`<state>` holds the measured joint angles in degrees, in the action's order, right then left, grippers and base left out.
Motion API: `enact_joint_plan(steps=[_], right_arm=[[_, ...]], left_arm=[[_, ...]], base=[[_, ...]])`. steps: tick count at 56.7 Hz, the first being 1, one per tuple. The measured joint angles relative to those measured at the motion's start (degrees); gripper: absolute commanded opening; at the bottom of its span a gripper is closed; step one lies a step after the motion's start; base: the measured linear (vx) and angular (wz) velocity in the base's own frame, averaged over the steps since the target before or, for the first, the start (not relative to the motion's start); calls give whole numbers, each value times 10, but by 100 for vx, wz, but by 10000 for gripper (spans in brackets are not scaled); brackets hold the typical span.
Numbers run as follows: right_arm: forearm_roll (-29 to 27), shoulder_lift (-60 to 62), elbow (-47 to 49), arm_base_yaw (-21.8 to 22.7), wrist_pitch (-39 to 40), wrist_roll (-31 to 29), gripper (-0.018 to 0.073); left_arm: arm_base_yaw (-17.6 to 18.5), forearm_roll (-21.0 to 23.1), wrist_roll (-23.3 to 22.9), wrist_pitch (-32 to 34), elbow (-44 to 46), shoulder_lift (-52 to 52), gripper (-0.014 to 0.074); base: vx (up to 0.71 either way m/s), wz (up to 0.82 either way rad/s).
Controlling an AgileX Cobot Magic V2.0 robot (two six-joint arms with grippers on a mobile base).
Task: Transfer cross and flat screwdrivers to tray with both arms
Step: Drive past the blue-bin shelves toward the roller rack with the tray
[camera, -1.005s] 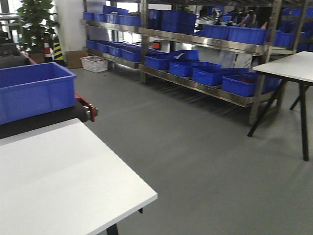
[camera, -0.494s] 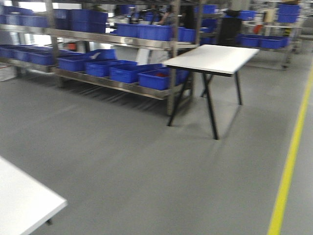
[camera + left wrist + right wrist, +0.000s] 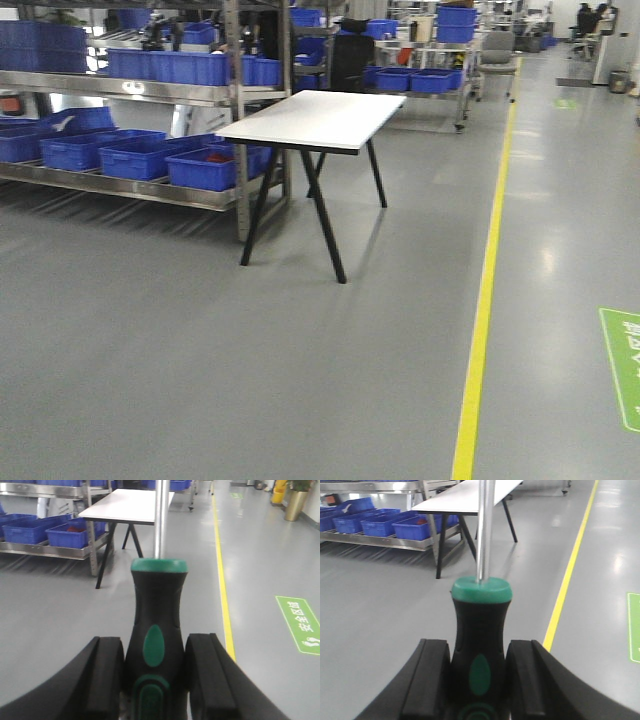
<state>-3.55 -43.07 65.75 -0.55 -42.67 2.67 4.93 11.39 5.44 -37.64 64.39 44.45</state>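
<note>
My left gripper (image 3: 155, 672) is shut on a screwdriver (image 3: 156, 630) by its black handle with green accents; the steel shaft points up, leaning a little toward the camera. My right gripper (image 3: 479, 677) is shut on the second screwdriver (image 3: 480, 630), gripped the same way, shaft pointing up. Tip types cannot be told. Both are held in the air above the grey floor. The grey metal tray is out of view in all views. Neither arm shows in the front view.
A white table on black legs (image 3: 315, 118) stands ahead, left of centre. Steel shelving with blue crates (image 3: 130, 150) runs along the left. A yellow floor line (image 3: 487, 270) runs down the right, with a green floor sign (image 3: 625, 365) beyond it.
The front view has swung right: the near white table and blue crate left the frame, and the far white table moved toward the centre-left. The yellow line and green sign came into view.
</note>
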Motion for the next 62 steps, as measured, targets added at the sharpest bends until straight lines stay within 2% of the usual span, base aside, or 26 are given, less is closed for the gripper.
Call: enact_joint_plan(steps=[26,62], right_arm=[[0,13,0,0,-1,0,-8],[0,15,0,0,0,0,-8]], left_arm=[[0,0,0,0,0,0,0],[0,0,0,0,0,0,0]], base=[[34,-13],[50,9]])
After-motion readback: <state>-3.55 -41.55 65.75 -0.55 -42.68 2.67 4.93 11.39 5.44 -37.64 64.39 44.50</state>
